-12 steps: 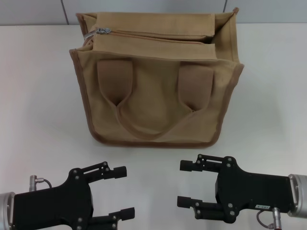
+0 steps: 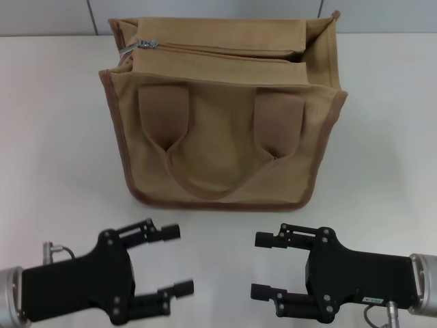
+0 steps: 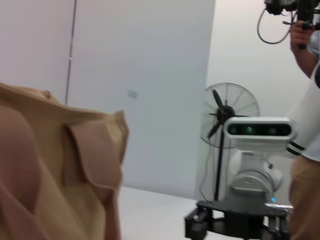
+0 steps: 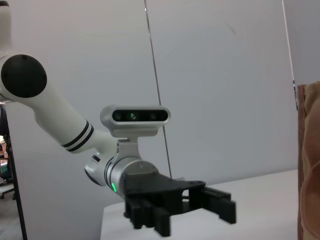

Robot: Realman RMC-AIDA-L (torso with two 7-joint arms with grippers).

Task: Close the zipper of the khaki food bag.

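Note:
The khaki food bag (image 2: 222, 147) stands upright at the table's centre, its brown strap patches and looped handle facing me. Its zipper (image 2: 225, 53) runs along the top panel, gaping toward the right end, and the silver pull tab (image 2: 138, 46) lies at the left end. My left gripper (image 2: 176, 260) is open near the front edge, left of centre and short of the bag. My right gripper (image 2: 261, 265) is open beside it on the right, also short of the bag. The bag's edge (image 3: 60, 170) fills part of the left wrist view, and a strip of the bag (image 4: 310, 160) shows in the right wrist view.
The white table (image 2: 54, 137) stretches to both sides of the bag. A grey wall panel (image 2: 54, 15) rises behind the table. The left wrist view shows a standing fan (image 3: 227, 112) and a person (image 3: 305, 100) off to the side.
My left gripper has shifted slightly forward and right. My right gripper has edged a little lower in the view. The bag has not moved.

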